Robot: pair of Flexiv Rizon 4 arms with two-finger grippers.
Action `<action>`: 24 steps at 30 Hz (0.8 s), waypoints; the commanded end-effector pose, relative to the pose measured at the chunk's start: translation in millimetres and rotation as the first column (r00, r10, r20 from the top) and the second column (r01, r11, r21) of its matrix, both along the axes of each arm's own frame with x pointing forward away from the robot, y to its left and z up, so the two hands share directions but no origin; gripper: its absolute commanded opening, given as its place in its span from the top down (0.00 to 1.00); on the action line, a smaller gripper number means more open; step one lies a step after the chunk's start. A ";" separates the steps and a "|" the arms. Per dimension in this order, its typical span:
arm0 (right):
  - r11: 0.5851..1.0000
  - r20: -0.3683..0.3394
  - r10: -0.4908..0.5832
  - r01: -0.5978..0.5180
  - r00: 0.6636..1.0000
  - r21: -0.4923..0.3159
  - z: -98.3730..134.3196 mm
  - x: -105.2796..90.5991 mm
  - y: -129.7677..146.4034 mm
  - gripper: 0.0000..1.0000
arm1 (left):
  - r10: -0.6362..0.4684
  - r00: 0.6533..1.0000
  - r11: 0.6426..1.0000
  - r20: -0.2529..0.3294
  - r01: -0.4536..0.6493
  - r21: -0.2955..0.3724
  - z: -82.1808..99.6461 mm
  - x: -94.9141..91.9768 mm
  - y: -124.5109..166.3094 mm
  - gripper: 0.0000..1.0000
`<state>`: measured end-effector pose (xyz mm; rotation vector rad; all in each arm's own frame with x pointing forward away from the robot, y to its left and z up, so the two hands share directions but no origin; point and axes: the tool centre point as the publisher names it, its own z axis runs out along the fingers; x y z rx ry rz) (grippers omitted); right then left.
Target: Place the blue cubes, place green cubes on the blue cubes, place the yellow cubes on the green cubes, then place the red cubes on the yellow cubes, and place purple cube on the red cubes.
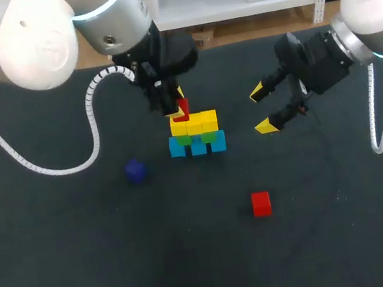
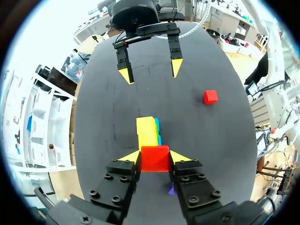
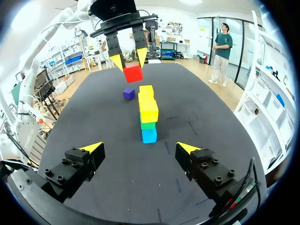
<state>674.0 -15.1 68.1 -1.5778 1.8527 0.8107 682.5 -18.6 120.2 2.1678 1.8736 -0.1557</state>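
Above stack (image 1: 195, 132) end: your left gripper (image 2: 155, 157) clamped on red cube (image 3: 132, 73), just over yellow row (image 3: 148, 105). Right gripper (image 1: 261, 110) spread wide, empty, beside stack. Risk: if you release off-centre, cube tips off edge; low fingers could nudge yellow row. Spare red (image 1: 261, 203) and purple cube (image 1: 135, 170) on table.

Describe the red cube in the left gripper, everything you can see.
The red cube is a plain, smooth block, one colour all over, held roughly level. The left gripper is shut on it, yellow tips pressing two opposite sides. It hangs in the air by the end of the yellow cubes nearest the left arm, just above their tops. The right wrist view shows a gap, so only the gripper seems to touch it.
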 end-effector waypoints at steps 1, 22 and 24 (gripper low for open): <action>1.000 0.001 0.001 -0.001 1.000 0.002 -0.4 0.1 -0.2 0.00 | -0.010 1.000 1.000 -0.026 0.010 0.010 -0.8 7.7 -5.3 1.00; 1.000 0.001 0.001 -0.001 1.000 0.002 -0.4 0.1 -0.2 0.00 | 0.004 0.998 1.000 -0.060 -0.003 0.009 -16.4 16.8 -8.0 1.00; 1.000 0.001 0.001 -0.001 1.000 0.002 -0.4 0.1 -0.2 0.00 | 0.005 0.998 1.000 -0.064 -0.005 0.009 -17.6 16.9 -7.4 1.00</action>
